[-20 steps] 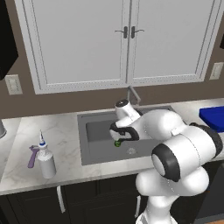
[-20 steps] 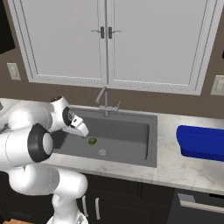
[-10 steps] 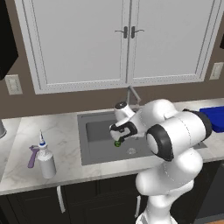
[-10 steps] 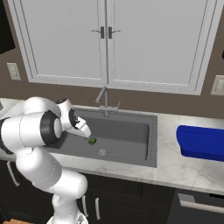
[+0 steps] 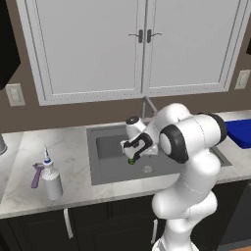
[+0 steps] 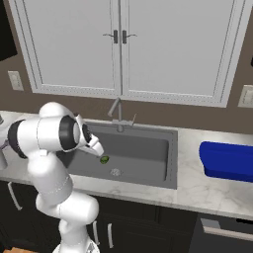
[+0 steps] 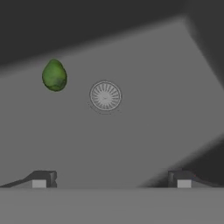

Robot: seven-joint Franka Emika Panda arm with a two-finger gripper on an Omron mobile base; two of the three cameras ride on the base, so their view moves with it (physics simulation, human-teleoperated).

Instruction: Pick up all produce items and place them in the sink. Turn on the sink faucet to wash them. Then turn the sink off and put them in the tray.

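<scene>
while the white bottle (image 5: 51, 179) stands on the counter left of the sink (image 5: 105, 166), the avocado (image 7: 54, 75) lies on the basin floor just beside the drain (image 7: 105, 96) — the gripper (image 7: 111, 178) above it, jaws wide, holding nothing — and the blue tray (image 6: 227, 160) sits right of the sink.

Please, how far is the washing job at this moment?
Done: the avocado lies in the sink beside the drain. In hand: nothing; the gripper hangs open above the basin. Left: work the faucet, then carry the avocado to the blue tray.
</scene>
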